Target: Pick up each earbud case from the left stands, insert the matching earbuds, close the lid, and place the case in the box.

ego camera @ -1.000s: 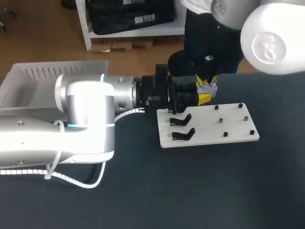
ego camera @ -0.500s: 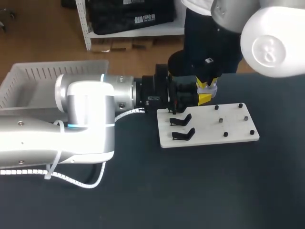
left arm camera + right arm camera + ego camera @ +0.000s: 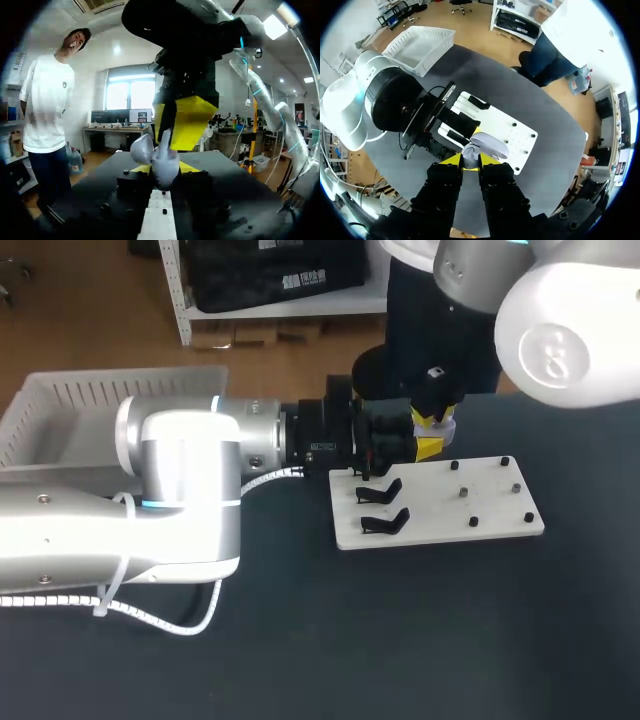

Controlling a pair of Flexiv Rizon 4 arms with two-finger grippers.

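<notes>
Left gripper (image 3: 426, 448) clamps the open earbud case (image 3: 159, 162) by its base, just over the far edge of the white board (image 3: 450, 522); both my wrist views show that grip. Right gripper (image 3: 469, 159) stands narrow above the case, pinching a pale earbud (image 3: 164, 138). Head view alone shows 2 black stands (image 3: 383, 490) along the board's left edge, on the bench (image 3: 400, 640).

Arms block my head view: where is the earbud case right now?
In the left wrist view the earbud case is clamped in the left gripper, just under the right gripper, by the far edge of the white board.
</notes>
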